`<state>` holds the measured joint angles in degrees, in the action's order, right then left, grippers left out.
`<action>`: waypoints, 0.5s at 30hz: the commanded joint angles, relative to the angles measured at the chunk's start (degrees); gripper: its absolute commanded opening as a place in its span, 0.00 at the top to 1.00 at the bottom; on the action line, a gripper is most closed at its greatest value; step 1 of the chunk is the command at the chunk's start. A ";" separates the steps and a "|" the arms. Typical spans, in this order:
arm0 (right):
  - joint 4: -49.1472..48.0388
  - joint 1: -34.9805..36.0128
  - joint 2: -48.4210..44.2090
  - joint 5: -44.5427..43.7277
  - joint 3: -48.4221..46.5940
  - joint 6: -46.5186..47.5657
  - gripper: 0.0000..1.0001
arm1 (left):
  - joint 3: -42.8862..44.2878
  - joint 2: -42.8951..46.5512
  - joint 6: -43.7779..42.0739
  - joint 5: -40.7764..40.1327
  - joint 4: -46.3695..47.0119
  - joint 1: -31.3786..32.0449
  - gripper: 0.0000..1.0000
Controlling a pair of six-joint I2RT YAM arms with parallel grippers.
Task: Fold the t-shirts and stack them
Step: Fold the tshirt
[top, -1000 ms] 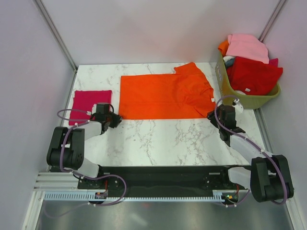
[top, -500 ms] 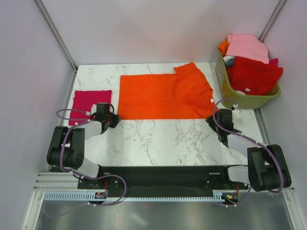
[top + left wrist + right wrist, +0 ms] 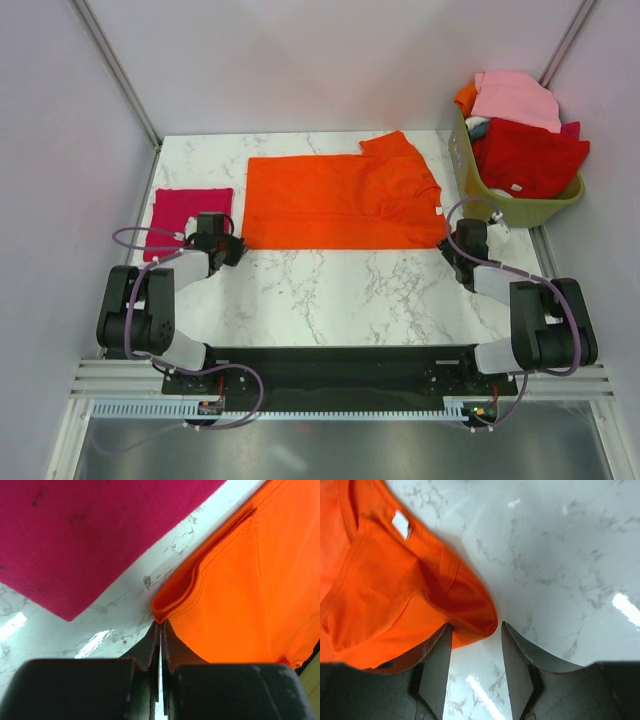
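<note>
The magenta t-shirt (image 3: 192, 211) is seen folded into a flat square at the left edge of the marble table (image 3: 340, 290), lying apart from everything else; in the left wrist view its corner (image 3: 75, 535) is separated from the orange cloth by a strip of bare marble. Just to its right, the left gripper (image 3: 235, 250) is held low at the near-left corner of the orange t-shirt (image 3: 340, 200). In the wrist view the left gripper (image 3: 161, 625) is pressed down to a hairline slit, with the doubled orange hem (image 3: 175, 600) nipped right at the fingertips. The orange t-shirt is spread flat as a wide rectangle across the middle of the table, with one sleeve turned up at the far right. A small white neck tag (image 3: 441, 209) is seen near its right edge and also shows in the right wrist view (image 3: 401, 524). The right gripper (image 3: 453, 243) is set at the near-right corner of that shirt. Its jaws are parted to a moderate gap in the right wrist view (image 3: 476, 625), and a bulge of orange cloth (image 3: 420, 595) is caught between them, against the left finger (image 3: 437, 665); the right finger (image 3: 517, 665) is apart from the cloth. At the far right an olive basket (image 3: 530, 212) is placed on the table corner, heaped with pink clothes (image 3: 515, 98) and red clothes (image 3: 530, 155).
</note>
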<state>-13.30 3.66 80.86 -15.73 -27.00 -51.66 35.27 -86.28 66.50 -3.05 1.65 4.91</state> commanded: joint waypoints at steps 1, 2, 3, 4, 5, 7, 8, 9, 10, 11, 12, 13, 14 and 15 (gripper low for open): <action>-0.24 -2.25 1.05 -2.47 -2.26 1.38 0.48 | 1.47 2.43 -2.51 -2.05 -0.95 -1.39 0.98; -0.06 -2.43 1.14 -2.47 -2.44 1.47 0.49 | 1.47 2.52 -2.78 -1.96 -1.12 -1.65 0.98; 0.03 -2.95 1.14 -2.47 -2.61 1.65 0.51 | 1.47 2.61 -2.78 -1.87 -1.12 -1.92 0.98; 0.29 -3.04 1.06 -2.29 -2.70 1.74 0.53 | 1.39 2.87 -2.95 -1.87 -1.12 -1.92 0.98; 0.29 -3.22 0.97 -2.03 -2.70 2.00 0.54 | 1.38 2.87 -3.30 -1.79 -1.12 -1.92 0.98; 0.55 -3.13 0.44 -1.41 -2.70 2.44 0.53 | 1.38 2.78 -3.31 -1.61 -1.12 -1.92 0.98; 0.82 -3.22 0.09 -1.50 -2.70 2.61 0.52 | 1.38 2.78 -3.48 -1.61 -1.12 -1.92 0.98; 1.60 -3.31 -0.61 -1.76 -2.88 2.79 0.48 | 1.47 2.78 -3.48 -1.61 -1.21 -1.92 0.98; 2.31 -3.31 -1.14 -1.85 -3.05 3.14 0.46 | 1.47 2.87 -3.66 -1.26 -1.21 -1.92 0.98; 3.01 -3.22 -1.66 -1.94 -3.14 3.32 0.44 | 1.56 2.79 -3.83 -1.17 -1.12 -1.92 0.98; 3.71 -3.31 -3.32 -1.77 -3.23 3.41 0.43 | 1.56 2.87 -3.92 -1.00 -1.21 -1.92 0.98; 4.50 -3.31 -4.47 -1.42 -2.88 3.49 0.43 | 1.56 2.79 -4.01 -0.73 -1.12 -1.92 0.98; 4.51 -3.31 -6.66 -0.80 -2.62 3.58 0.44 | 1.56 2.87 -4.01 -0.64 -1.21 -1.92 0.98; 4.51 -3.22 -7.72 -0.19 -2.18 3.41 0.44 | 1.56 2.96 -4.01 -0.47 -1.21 -1.92 0.98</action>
<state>-9.39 0.51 77.87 -16.34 -28.25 -49.19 35.27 -84.97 65.04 -2.90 0.49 3.33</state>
